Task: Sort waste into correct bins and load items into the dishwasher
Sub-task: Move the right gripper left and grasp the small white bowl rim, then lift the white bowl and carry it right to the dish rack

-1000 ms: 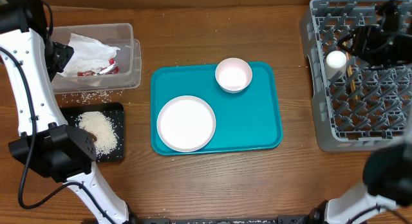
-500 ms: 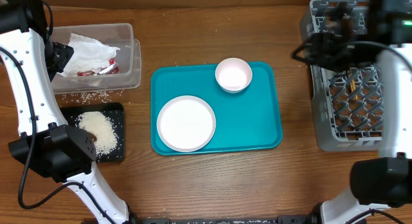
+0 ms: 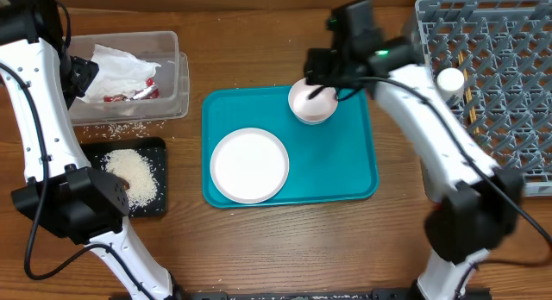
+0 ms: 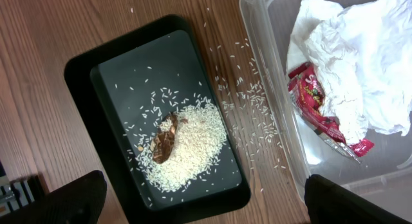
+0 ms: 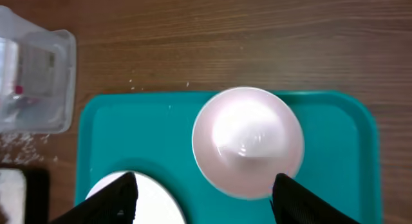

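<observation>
The white bowl (image 3: 312,102) sits on the teal tray (image 3: 349,166), with the white plate (image 3: 249,165) beside it. My right gripper (image 3: 323,86) hovers above the bowl (image 5: 248,141), open and empty (image 5: 205,180); the plate's edge (image 5: 154,201) shows at lower left. The small white cup (image 3: 449,79) stands in the grey dish rack (image 3: 509,41). My left gripper (image 4: 205,185) is open and empty above the black tray (image 4: 80,76), which holds rice and a brown scrap (image 4: 166,141). The napkin (image 4: 360,63) and red packet (image 4: 318,108) lie in the clear tub (image 3: 177,71).
Loose rice grains (image 3: 121,128) lie on the wood between the tub and the black tray (image 3: 160,188). The rack fills the right back corner. The left arm's links (image 3: 39,119) stand along the left edge.
My right arm has swung left from the dish rack to above the bowl on the teal tray. The left arm has not moved.
</observation>
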